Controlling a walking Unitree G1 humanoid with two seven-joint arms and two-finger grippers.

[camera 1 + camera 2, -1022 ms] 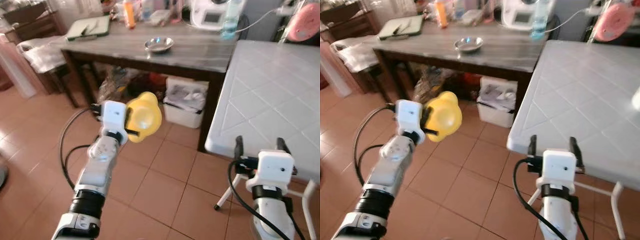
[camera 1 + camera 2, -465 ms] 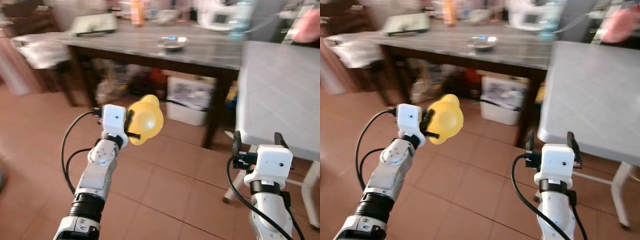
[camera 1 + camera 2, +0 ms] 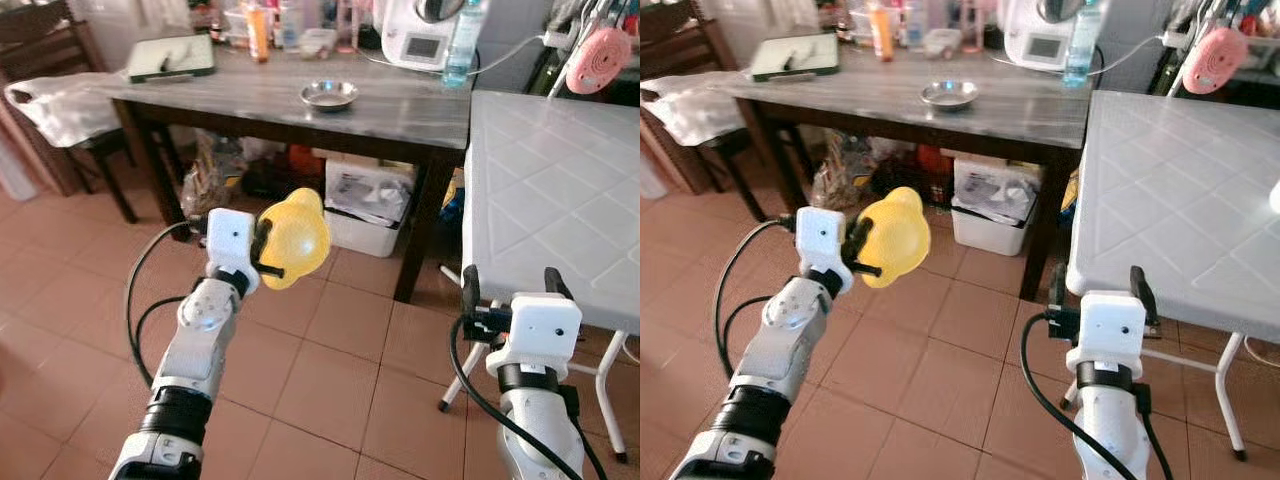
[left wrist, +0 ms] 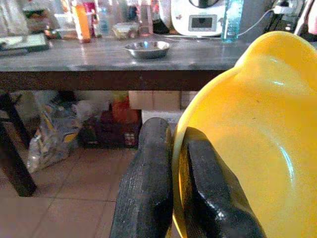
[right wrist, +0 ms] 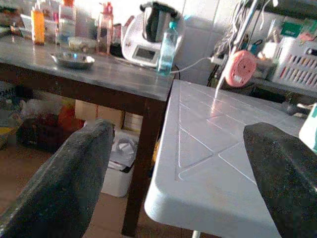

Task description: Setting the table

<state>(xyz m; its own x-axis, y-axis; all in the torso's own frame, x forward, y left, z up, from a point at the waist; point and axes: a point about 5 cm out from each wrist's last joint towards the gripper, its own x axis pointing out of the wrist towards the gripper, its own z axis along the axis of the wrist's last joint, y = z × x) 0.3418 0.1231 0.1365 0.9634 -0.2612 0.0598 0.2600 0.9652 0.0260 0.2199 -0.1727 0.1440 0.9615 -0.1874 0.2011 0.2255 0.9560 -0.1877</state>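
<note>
Our left gripper (image 3: 262, 243) is clamped on the rim of a yellow bowl (image 3: 293, 238), held above the tiled floor (image 3: 330, 370) before the dark table (image 3: 400, 105). Our right gripper (image 3: 508, 290), fingers spread apart and holding nothing, hangs just beside the white table (image 3: 560, 190).
</note>
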